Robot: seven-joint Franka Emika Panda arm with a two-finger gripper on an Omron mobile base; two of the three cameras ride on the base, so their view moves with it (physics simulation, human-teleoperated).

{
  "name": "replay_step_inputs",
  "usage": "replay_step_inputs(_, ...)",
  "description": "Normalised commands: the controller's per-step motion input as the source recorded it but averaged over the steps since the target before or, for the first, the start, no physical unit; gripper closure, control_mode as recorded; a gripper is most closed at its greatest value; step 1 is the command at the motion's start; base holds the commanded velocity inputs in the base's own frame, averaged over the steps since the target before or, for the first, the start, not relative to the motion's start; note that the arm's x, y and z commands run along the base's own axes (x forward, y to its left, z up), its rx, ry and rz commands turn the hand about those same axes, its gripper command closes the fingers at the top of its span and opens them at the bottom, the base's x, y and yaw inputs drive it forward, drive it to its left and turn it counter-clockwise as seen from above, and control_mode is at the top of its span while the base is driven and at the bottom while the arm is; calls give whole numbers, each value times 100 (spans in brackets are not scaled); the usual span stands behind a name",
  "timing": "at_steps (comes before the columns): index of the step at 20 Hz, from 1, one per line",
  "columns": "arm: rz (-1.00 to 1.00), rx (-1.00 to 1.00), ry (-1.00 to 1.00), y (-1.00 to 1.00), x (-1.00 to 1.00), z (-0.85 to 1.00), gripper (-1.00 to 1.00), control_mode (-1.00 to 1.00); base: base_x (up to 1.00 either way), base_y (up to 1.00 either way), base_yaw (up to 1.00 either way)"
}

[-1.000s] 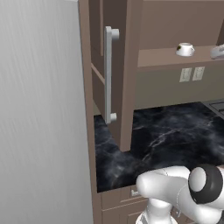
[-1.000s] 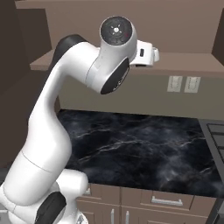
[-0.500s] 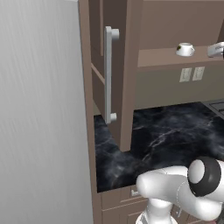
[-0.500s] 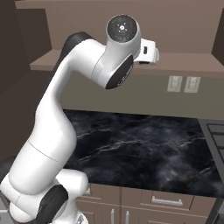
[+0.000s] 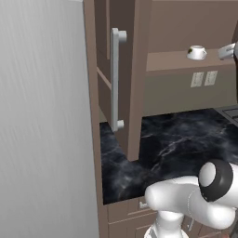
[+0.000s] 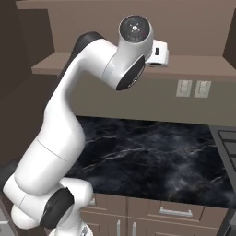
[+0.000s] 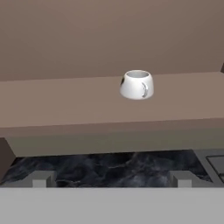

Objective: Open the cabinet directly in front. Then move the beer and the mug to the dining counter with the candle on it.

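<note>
On the far left a plain grey wall panel (image 5: 44, 116) stands beside the cabinet (image 5: 135, 69), whose door (image 5: 104, 83) stands swung out toward me, edge-on, its long silver handle (image 5: 115, 79) upright. To the right of the door the bare shelf (image 5: 176, 60) is open to me, and the mug (image 5: 196, 52) sits on it, upright, well in from the door and about midway between the front and back edges. I see no bottle on the stretch of shelf I can view. Below runs the black marble table (image 5: 176, 139), with two wall sockets (image 5: 204, 79) between it and the shelf. Furthest right, my tool (image 7: 112, 178) hangs level with the shelf front, tips spread wide apart and gripping nothing, the mug (image 7: 137, 84) a little right of centre ahead of it and still well apart. I judge the step in hand to be reaching for the mug. To do it well I would nudge right to centre it between the tips, go in level above the shelf lip so the fingers clear the board, straddle the body and not the handle, and only then bring them together.
</note>
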Motion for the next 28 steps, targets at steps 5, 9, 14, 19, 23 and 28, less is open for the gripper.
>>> replay_step_inputs(5,0,0,0,-7,17,-6,-100,-100,0,0,0)
replay_step_inputs(9,0,0,0,-6,16,-10,-100,-100,0,0,0)
replay_step_inputs(14,0,0,0,-6,18,-5,-100,-100,0,0,0)
replay_step_inputs(19,0,0,0,-5,21,-2,-100,-100,0,0,0)
replay_step_inputs(23,0,0,1,-6,20,-2,-100,-100,0,0,0)
replay_step_inputs(28,0,0,1,-7,19,-4,-100,-100,0,0,0)
